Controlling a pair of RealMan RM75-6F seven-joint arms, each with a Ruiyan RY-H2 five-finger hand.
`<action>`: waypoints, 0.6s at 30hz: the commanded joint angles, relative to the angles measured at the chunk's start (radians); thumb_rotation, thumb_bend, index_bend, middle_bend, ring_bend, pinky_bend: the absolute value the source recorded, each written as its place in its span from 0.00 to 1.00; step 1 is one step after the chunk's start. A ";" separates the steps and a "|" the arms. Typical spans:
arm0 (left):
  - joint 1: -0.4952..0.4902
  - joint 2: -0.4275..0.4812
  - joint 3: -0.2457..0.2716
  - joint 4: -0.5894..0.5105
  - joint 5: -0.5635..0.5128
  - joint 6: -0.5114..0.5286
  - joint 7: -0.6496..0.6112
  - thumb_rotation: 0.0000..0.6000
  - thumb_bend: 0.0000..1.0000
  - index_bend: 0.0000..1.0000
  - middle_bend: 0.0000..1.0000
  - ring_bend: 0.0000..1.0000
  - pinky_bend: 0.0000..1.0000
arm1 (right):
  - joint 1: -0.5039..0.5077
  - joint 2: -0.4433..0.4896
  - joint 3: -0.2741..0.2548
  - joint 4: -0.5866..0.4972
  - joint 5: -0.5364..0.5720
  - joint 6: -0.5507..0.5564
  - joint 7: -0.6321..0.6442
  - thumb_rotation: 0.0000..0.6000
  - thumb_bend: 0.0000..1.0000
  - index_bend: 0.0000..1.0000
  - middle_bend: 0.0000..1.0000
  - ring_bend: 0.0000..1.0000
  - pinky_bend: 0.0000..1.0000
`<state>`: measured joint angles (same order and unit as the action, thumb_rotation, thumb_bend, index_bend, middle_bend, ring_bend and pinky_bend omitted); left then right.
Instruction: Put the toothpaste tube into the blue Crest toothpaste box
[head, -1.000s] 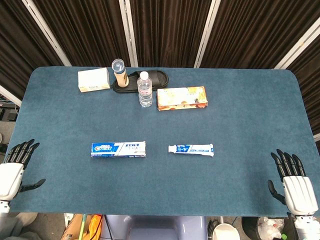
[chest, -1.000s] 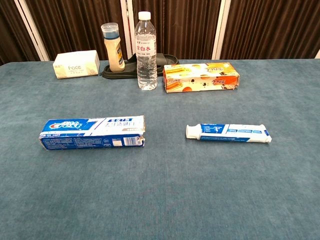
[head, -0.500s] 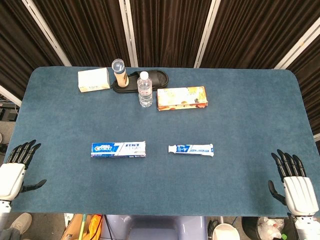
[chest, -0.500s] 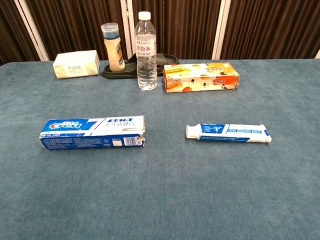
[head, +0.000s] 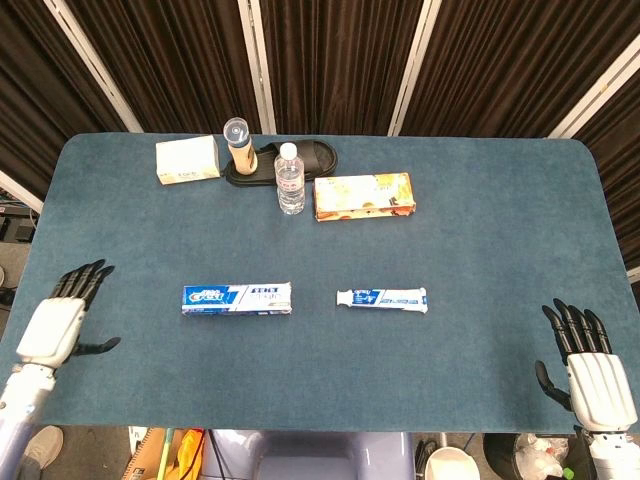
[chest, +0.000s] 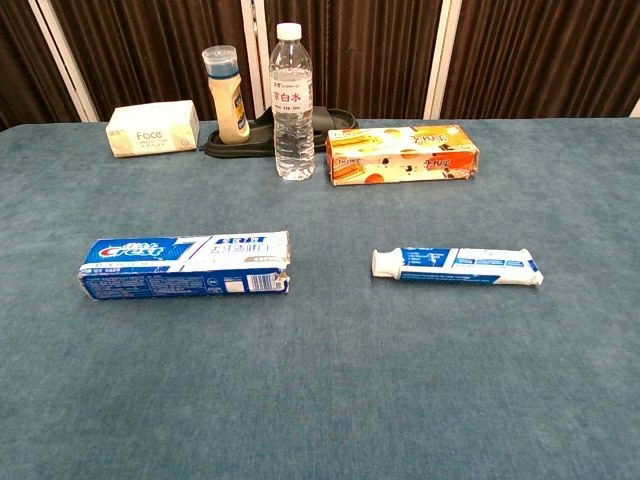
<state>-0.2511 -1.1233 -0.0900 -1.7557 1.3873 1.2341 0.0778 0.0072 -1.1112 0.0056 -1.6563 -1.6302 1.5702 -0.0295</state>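
The blue Crest toothpaste box (head: 237, 298) (chest: 186, 266) lies flat at the table's centre left, its open end facing right. A white and blue toothpaste tube (head: 382, 299) (chest: 456, 266) lies to its right, cap pointing toward the box, with a gap between them. My left hand (head: 62, 323) hovers over the table's front left, fingers spread, holding nothing, well left of the box. At the front right corner my right hand (head: 585, 366) is open too, far from the tube. Neither hand shows in the chest view.
Along the back stand a cream Face box (head: 187, 160), a tan bottle (head: 240, 147) on a black tray (head: 316, 157), a water bottle (head: 290, 179) and an orange carton (head: 364, 196). The blue cloth table (head: 480, 240) ends near both hands.
My left hand has moved right and forward over the table's front left edge. The right hand, box and tube have stayed put.
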 joint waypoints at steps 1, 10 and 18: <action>-0.090 -0.029 -0.054 -0.050 -0.111 -0.105 0.131 1.00 0.09 0.02 0.09 0.14 0.20 | 0.000 0.001 0.000 -0.002 0.005 -0.002 0.005 1.00 0.43 0.00 0.00 0.00 0.00; -0.247 -0.160 -0.117 -0.040 -0.372 -0.206 0.394 1.00 0.09 0.06 0.18 0.21 0.28 | -0.001 0.006 0.001 -0.006 0.007 -0.003 0.021 1.00 0.43 0.00 0.00 0.00 0.00; -0.339 -0.264 -0.121 0.000 -0.536 -0.212 0.547 1.00 0.09 0.10 0.22 0.21 0.28 | 0.001 0.007 0.001 -0.009 0.006 -0.003 0.031 1.00 0.43 0.00 0.00 0.00 0.00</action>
<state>-0.5593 -1.3536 -0.2071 -1.7714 0.8938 1.0261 0.5905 0.0077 -1.1043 0.0071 -1.6647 -1.6245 1.5675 0.0012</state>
